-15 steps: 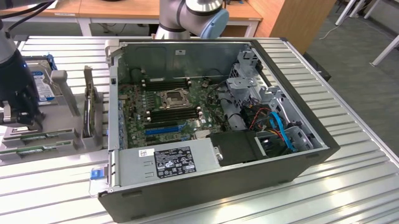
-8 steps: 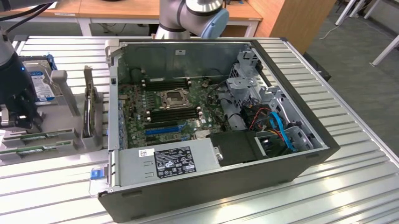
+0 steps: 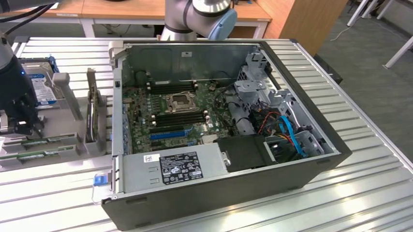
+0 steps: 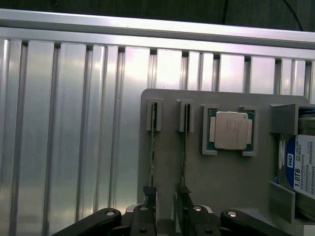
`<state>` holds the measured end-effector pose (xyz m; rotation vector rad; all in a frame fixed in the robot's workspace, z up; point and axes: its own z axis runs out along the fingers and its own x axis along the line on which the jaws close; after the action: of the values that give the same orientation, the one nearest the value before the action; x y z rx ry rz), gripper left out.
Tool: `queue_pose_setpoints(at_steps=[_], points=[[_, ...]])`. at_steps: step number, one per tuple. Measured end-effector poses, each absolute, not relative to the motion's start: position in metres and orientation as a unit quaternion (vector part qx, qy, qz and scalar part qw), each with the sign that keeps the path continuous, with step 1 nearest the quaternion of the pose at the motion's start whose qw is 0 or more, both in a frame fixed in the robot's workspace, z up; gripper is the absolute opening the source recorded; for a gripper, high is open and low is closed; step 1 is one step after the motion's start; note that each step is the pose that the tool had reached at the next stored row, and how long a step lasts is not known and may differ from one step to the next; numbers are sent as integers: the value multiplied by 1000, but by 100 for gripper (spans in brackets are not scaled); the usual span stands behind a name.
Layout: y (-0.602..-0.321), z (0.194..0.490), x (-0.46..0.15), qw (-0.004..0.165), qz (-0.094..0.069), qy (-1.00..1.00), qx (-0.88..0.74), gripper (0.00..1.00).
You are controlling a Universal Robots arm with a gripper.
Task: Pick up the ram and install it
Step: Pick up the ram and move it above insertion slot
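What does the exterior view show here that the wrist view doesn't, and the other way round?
Exterior view: the open computer case with its motherboard and power supply, and the arm's base.
Wrist view: the processor chip in its recess.
Both: the slatted table, the grey holder, the hard drive, two ram sticks in the holder, and the gripper close to the sticks.

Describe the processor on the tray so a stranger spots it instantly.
Find the grey tray on the ribbed metal table. Between two green ram sticks on edge and the blue-labelled hard drive lies the processor: the only flat, square, silver-topped piece.
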<state>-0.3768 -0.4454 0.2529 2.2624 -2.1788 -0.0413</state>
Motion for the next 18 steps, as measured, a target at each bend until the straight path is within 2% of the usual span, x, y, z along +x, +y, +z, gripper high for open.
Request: queue_pose_setpoints(at_steps=[18], points=[[-446,240,-377,0,-13,-694,720,31]])
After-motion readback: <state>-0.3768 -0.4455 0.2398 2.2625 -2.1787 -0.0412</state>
